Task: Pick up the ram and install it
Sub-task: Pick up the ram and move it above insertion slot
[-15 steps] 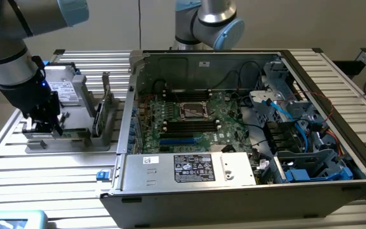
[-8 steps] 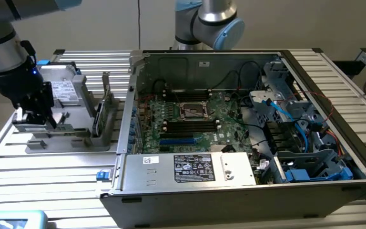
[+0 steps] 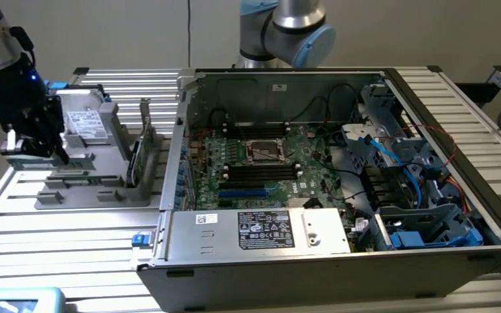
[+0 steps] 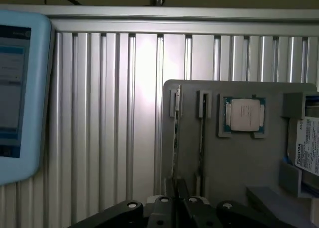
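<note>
Hand (image 3: 36, 151) closed on the ram (image 4: 175, 138), which stands on edge in the grey fixture (image 4: 234, 158). Fixture lies on the bench (image 4: 114, 113) beside the open computer case (image 3: 338, 274).

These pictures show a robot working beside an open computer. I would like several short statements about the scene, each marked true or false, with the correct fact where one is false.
1. The computer case lies open on the slatted table. True.
2. The hand is inside the case. False: the hand is over the grey tray, at the exterior view's left of the case.
3. A square silver chip sits in the tray. True.
4. The blue-framed tablet lies in the tray. False: the tablet lies on the table, apart from the tray.
5. A memory stick stands on edge in a slot of the tray. True.
</note>
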Robot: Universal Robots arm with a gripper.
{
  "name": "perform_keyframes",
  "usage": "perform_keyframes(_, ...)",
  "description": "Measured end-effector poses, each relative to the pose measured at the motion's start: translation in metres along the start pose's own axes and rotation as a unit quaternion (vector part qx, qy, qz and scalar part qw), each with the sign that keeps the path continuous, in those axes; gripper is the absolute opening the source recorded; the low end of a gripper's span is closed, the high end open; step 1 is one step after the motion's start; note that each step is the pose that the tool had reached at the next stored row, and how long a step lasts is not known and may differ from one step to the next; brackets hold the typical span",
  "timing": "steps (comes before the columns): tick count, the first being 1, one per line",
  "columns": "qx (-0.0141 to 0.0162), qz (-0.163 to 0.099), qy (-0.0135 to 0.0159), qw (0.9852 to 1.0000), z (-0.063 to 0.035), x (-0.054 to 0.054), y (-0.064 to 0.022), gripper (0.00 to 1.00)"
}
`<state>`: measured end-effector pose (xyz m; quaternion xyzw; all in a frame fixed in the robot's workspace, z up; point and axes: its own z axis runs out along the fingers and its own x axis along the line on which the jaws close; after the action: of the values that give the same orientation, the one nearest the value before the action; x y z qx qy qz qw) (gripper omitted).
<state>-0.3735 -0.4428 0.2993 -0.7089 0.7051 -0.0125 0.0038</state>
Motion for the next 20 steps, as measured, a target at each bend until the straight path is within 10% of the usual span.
perform_keyframes(20, -0.0016, 0.000, -0.0024, 1.0000, -0.0864, 0.024, -0.0698, 0.13)
